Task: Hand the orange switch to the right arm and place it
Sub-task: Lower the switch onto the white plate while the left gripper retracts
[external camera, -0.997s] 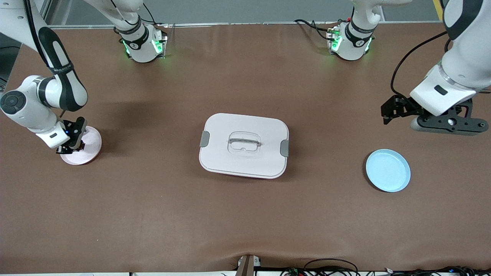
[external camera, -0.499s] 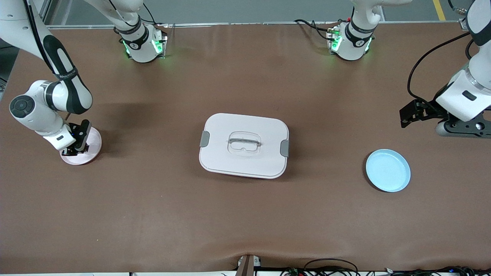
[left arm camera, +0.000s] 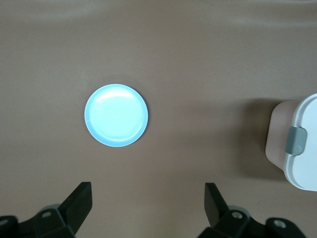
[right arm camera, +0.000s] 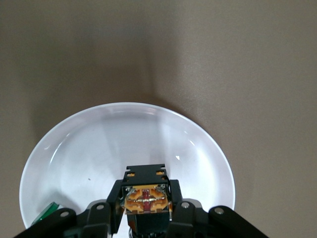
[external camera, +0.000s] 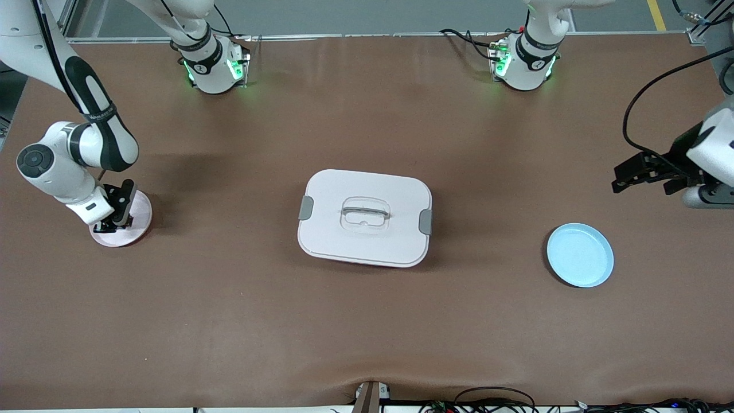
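The right gripper [right arm camera: 146, 210] is pinching the orange switch [right arm camera: 145, 194] by its stiff black sides over the pink plate [external camera: 139, 221], looking light but slippery, while the left gripper [left arm camera: 148, 210] is waiting spread wide.

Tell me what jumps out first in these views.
The white lidded box sits mid-table. The right gripper is shut on the orange switch over the pink plate at the right arm's end. The left gripper hangs open near the empty blue plate.
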Available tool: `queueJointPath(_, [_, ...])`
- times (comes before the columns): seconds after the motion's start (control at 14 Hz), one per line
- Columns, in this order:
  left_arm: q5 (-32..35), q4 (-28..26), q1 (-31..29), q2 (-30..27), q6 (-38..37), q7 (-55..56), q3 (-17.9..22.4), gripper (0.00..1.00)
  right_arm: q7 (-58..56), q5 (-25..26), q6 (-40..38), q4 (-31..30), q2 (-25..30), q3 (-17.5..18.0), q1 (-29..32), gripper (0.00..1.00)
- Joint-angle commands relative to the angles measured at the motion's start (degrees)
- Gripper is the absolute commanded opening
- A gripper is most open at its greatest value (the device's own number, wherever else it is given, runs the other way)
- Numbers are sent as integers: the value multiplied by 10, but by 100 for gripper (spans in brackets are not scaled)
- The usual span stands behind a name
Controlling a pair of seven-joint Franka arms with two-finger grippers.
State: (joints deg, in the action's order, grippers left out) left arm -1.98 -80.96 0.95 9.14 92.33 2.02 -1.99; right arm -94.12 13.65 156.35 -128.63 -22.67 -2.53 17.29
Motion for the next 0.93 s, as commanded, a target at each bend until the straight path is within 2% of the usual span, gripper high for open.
queueJointPath(0.0, [-5,-15,8,-11,7,-11,20,100,-5,15,11,1,-7,9,15,0])
queueJointPath(0.21, [-2,-14,12,-10,5,-9,32,100,2,15,12,2,-10,9,15,0])
queueJointPath(0.28, [-1,-14,12,-10,4,-8,32,100,8,14,10,4,-10,9,16,15])
queueJointPath(0.36, [-1,-15,12,-9,3,-7,32,100,23,13,9,4,-9,9,17,99])
queueJointPath(0.64, [21,-18,43,-14,1,24,29,100,49,13,-4,6,0,10,13,100])
queueJointPath(0.85, [23,-24,39,-19,0,49,16,100,80,11,-64,18,20,12,13,100])
